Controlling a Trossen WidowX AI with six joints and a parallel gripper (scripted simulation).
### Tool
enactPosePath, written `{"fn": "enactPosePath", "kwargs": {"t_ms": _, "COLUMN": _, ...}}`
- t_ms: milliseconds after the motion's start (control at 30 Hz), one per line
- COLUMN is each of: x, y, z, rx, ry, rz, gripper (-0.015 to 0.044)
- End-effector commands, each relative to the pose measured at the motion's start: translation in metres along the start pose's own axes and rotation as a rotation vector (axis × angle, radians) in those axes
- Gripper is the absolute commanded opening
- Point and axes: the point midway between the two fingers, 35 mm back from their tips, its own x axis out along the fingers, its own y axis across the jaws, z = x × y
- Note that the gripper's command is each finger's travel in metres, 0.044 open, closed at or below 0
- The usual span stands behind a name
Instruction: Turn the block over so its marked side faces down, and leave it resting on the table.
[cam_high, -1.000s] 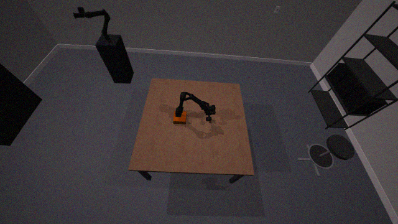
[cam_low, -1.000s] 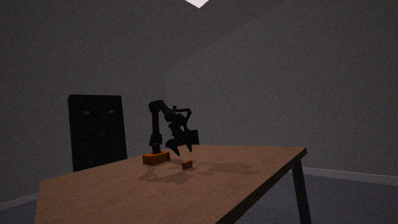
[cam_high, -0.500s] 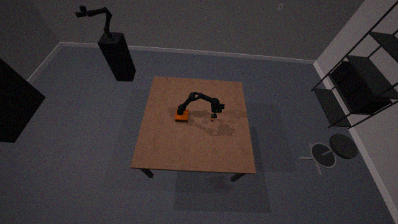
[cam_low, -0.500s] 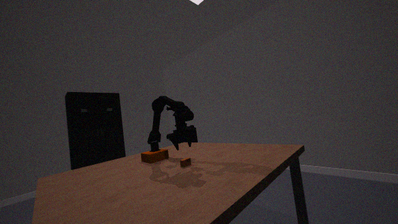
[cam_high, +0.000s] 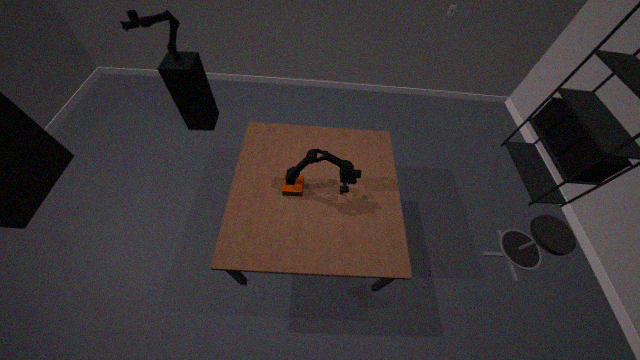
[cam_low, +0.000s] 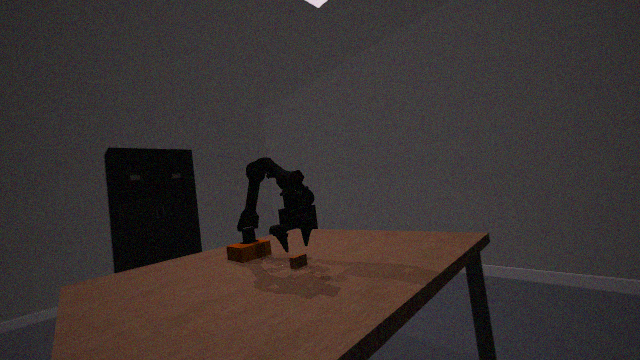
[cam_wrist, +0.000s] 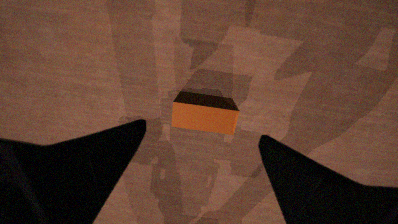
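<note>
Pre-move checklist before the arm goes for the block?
1. Gripper jaws open, nothing held: ok.
2. Block resting on the table, apart from the jaws: ok.
3. Block lined up between the jaws in the wrist view: ok.
4. Gripper above the block, not touching: ok.
5. Which face carries the mark: cannot tell; one face is dark, one orange.
6. Block away from the table edge: ok.

- Looks like a bare robotics lab/test room
- Wooden bench (cam_high: 280, 240) mid-floor, second arm on black pedestal (cam_high: 189, 90) at 11 o'clock
- Metal shelving (cam_high: 580, 135) at 3 o'clock, dark cabinet (cam_low: 152, 205) by wall
</note>
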Motion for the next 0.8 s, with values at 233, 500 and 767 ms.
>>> {"fn": "enactPosePath", "kwargs": {"t_ms": 233, "x": 0.017, "y": -0.001, "z": 0.000, "rx": 0.003, "ry": -0.001, "rz": -0.004, "gripper": 0.0440}}
{"fn": "enactPosePath", "kwargs": {"t_ms": 500, "x": 0.030, "y": -0.001, "z": 0.000, "rx": 0.003, "ry": -0.001, "rz": -0.004, "gripper": 0.0440}}
{"fn": "enactPosePath", "kwargs": {"t_ms": 767, "x": 0.041, "y": -0.001, "z": 0.000, "rx": 0.003, "ry": -0.001, "rz": -0.003, "gripper": 0.0440}}
